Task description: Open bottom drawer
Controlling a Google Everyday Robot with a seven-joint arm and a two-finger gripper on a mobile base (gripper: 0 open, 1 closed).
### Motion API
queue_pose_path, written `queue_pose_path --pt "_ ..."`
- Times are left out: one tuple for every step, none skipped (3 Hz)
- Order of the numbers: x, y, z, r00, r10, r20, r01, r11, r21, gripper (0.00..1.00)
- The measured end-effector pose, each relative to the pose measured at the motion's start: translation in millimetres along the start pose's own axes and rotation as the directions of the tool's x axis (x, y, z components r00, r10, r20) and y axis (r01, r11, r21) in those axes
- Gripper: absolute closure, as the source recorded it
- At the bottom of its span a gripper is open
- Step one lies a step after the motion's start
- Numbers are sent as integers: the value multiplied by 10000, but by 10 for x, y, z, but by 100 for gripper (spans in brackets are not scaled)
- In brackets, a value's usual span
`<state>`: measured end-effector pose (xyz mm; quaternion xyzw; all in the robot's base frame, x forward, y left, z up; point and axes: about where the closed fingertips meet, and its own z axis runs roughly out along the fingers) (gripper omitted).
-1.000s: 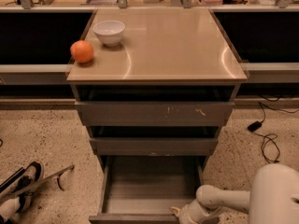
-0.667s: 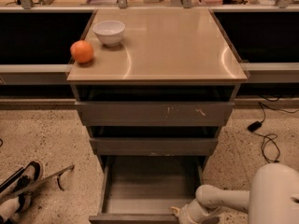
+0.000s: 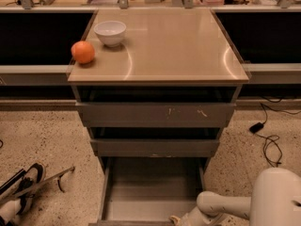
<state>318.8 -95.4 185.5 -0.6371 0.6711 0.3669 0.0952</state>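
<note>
btm drawer (image 3: 153, 194) gry | tool (image 3: 179, 219) wht, low-R | floor (image 3: 42, 140) speckled beige

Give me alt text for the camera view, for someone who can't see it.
The bottom drawer of a grey three-drawer cabinet stands pulled wide open, with the robot's gripper at its front right corner. An orange and a white bowl sit on the cabinet's tan top, near its left edge.

Bottom drawer (image 3: 153, 192) stands pulled well out, flat grey interior exposed. Gripper (image 3: 179, 219) sits low at the drawer's front edge, right of centre. White arm (image 3: 221, 204) reaches in from the right. On the cabinet top (image 3: 178, 46), at its left side: orange (image 3: 83, 52) near the edge, white bowl (image 3: 110, 32) just behind it, apart.
</note>
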Motion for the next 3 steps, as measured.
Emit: queue_pose_path --pt "-19 14 -22 10000 2 4 -2 10000 -1 0" --pt "-6 292 36 9983 218 538 -211 9997 -152 0" --pt "-6 292 36 9983 218 538 -211 9997 -152 0"
